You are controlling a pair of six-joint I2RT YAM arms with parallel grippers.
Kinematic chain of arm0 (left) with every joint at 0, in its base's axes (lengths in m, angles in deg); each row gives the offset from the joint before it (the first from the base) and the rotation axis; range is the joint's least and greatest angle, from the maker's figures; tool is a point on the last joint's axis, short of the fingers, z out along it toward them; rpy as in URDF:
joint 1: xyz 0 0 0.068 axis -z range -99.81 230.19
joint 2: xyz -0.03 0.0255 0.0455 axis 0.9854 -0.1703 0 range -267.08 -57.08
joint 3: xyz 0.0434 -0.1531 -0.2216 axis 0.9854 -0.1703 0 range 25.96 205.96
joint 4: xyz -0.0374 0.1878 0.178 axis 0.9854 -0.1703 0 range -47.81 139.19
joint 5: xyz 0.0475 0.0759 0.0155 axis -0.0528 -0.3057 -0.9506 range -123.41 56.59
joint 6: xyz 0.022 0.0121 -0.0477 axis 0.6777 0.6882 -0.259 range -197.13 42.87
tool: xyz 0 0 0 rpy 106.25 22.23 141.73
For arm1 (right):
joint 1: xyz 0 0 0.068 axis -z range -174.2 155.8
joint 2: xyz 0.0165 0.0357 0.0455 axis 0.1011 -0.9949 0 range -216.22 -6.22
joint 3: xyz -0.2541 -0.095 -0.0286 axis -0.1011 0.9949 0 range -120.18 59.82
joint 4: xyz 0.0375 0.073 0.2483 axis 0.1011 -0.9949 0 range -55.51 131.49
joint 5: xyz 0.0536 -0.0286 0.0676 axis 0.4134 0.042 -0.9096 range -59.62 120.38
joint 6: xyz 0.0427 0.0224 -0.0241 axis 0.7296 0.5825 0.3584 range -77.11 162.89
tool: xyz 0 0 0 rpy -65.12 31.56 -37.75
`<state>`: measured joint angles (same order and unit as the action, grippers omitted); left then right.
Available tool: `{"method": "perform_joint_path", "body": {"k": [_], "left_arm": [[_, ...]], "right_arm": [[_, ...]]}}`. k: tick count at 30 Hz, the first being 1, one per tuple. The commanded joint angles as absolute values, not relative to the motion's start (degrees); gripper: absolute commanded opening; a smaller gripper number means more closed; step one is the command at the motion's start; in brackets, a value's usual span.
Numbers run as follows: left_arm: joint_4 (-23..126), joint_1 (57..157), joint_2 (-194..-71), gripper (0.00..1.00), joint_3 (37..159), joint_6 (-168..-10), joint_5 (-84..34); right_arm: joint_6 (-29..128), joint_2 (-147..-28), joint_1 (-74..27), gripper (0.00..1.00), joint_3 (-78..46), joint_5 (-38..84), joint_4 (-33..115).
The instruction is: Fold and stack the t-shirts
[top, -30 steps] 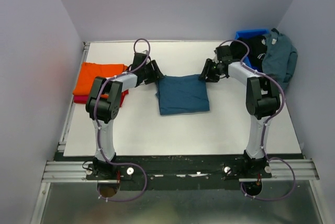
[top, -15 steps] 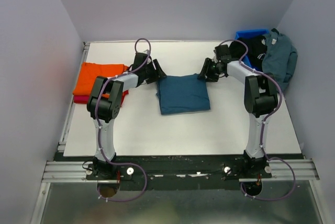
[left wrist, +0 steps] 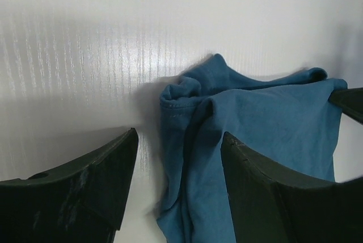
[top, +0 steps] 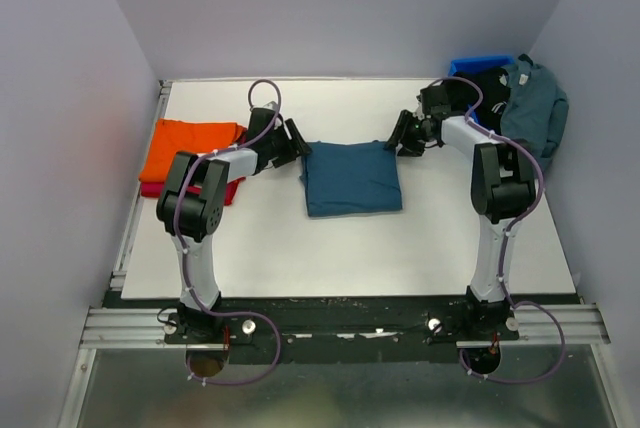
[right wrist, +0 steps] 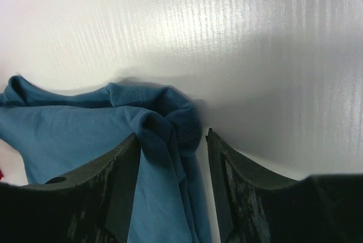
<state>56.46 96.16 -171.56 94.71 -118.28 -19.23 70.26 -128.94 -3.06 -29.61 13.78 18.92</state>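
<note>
Teal t-shirt (top: 352,178): soft, folded seemingly square, corners bunched.

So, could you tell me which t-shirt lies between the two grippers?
The teal blue t-shirt, folded mid-table; the orange t-shirt and red t-shirt lie stacked left.

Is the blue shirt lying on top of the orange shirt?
No, the blue shirt lies folded on the white table in the middle, apart from the orange shirt at the left edge.

Arms (top: 197,253) of white links and black joints, purple cables (top: 263,82) (fingers (left wrist: 74,192) dark, scuffed).
</note>
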Motion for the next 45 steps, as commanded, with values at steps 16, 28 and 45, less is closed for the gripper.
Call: {"method": "perform_joint_path", "body": {"k": [16,28,45], "left_arm": [[57.46,96.63,-178.28,0.64,98.21,-121.16,-16.36],[33.04,95.84,-165.99,0.75,100.14,-105.00,-45.68],[15.09,104.45,-179.33,0.60,111.56,-93.74,-83.94]], "right_arm": [[71.19,-133.14,-3.78,0.43,-30.80,12.19,19.16],[70.84,-131.11,-3.78,0.42,-29.74,12.98,19.87],[71.01,-131.03,-3.78,0.42,-29.65,12.36,20.22]]}}
